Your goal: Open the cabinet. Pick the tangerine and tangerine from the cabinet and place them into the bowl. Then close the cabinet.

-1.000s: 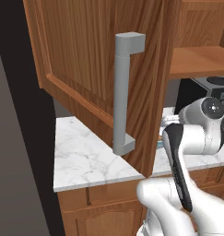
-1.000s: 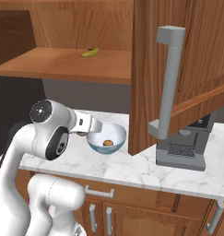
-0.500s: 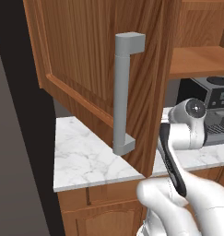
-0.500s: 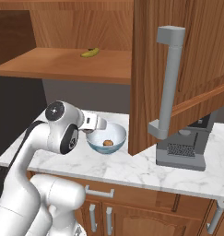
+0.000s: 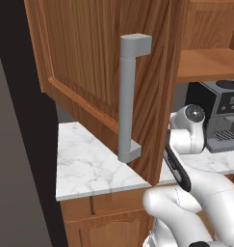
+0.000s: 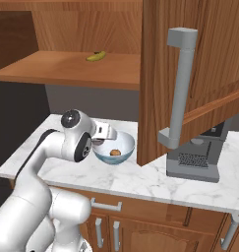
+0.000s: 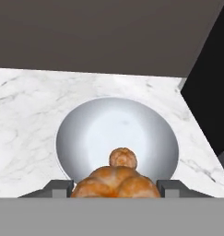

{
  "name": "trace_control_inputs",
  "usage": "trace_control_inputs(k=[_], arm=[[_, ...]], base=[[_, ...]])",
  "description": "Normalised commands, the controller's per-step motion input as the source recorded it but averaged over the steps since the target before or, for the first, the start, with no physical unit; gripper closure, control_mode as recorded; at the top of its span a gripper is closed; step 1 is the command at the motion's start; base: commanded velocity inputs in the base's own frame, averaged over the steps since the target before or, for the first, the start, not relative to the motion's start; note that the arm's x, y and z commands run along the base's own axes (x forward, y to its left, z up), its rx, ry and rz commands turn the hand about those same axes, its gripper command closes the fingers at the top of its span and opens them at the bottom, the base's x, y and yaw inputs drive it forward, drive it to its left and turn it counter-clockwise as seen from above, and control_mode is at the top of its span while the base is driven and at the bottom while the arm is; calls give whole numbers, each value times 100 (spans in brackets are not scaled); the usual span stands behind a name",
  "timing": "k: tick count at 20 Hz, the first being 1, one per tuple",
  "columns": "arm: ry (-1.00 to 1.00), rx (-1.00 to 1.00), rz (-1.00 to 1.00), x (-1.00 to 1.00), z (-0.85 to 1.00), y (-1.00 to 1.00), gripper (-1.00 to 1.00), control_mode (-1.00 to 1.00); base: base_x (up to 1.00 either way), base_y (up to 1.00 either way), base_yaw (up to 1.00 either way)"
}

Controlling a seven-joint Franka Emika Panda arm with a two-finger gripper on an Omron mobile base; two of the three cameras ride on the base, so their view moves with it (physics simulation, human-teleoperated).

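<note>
Now tool [image 7: 114, 186] gripping one tangerine [image 7: 115, 182] above bowl [image 7: 76, 133], second tangerine [image 7: 123, 158] inside

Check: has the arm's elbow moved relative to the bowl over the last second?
Yes. In the right base view the elbow has swung right toward the bowl; the bowl and the tangerine in it stayed put.

reddish-brown cabinet [image 6: 190, 59], grey handle [image 6: 179, 93], orange tangerines [image 7: 115, 183], white-veined marble counter [image 6: 140, 179]
</note>
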Motion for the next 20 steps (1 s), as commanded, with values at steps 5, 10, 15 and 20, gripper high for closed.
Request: trace_control_inputs(k=[5,10,15,20], arm=[[2,0,4,44,-30,0,100,-100],[0,0,3,50,-25,-5,100,-100],[0,0,3,45,-34,-2,-100,-100],[-1,0,1,7,-3,-1,-100,-100]], base=[[0,0,0],[0,0,0],[0,0,0],[0,0,0]])
